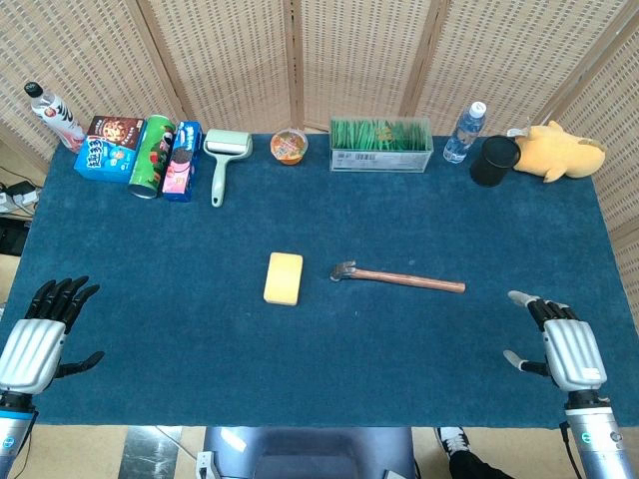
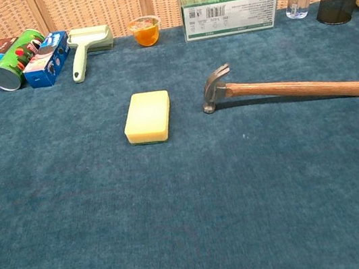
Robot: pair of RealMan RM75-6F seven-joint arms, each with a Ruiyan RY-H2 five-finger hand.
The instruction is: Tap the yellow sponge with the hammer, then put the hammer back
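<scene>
- No step of the task is judged to have been begun: the steel-headed claw hammer with the brown wooden handle (image 1: 397, 277) is seen lying flat on the blue felt tabletop (image 1: 180, 329), untouched.
- The hammer is placed just right of the yellow rectangular sponge (image 1: 284, 278), its head nearest the sponge and apart from it, its handle pointing away.
- The right hand (image 1: 559, 344) is held near the table's front edge, well right of the sponge, fingers apart and nothing held; the left hand (image 1: 42, 334) is likewise spread and empty, well left of the sponge.
- A reach by the right hand to the handle's free end, followed by a firm wrap, is judged to be called for next.
- Behind the sponge, along the far edge, a pale green lint roller (image 1: 225, 158), a green cylindrical can (image 1: 152, 156), a clear box of green sticks (image 1: 380, 145) and a black mesh cup (image 1: 494, 161) are ranged; nothing is seen standing between hand and hammer.
</scene>
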